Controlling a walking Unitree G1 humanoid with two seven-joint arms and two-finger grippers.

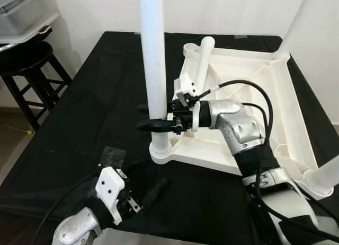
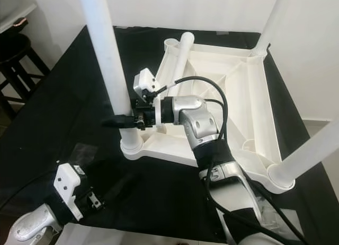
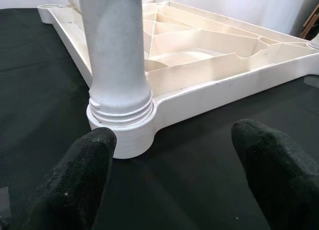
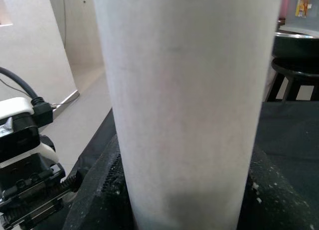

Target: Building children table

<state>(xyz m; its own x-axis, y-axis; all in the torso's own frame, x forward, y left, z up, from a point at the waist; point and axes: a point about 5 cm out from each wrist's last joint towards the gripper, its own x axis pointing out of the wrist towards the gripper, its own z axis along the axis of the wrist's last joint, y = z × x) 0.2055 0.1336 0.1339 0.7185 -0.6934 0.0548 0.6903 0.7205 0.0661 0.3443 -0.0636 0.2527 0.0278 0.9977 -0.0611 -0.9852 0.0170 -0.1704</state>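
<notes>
The right pincer (image 1: 150,117) is clamped around the lower part of an upright white leg (image 1: 154,59), its two black fingers pressed against either side of the tube just above the threaded collar. From the right wrist camera the leg (image 4: 187,105) stands between the two fingers, which touch it on both sides. The leg stands in a round corner socket (image 1: 160,149) of the white table frame (image 2: 238,91), which lies upside down on the black tabletop (image 1: 90,112), its ribbed underside facing up. The right arm reaches across the frame from the robot's right side, a black cable looping over its silver forearm.

The left pincer (image 1: 156,191) hovers low over the tabletop, near the same corner socket but apart from it, its fingers (image 3: 79,180) spread wide with nothing between them. Its wrist camera looks straight at the leg's threaded base (image 3: 119,108) seated in the socket.

Other legs stand upright in the far right (image 1: 294,22) and near right corners (image 2: 312,149) of the frame, and a fourth leg (image 1: 203,59) leans at a tilt at the far left corner. A black stool (image 1: 26,70) stands beside the tabletop on the robot's left.
</notes>
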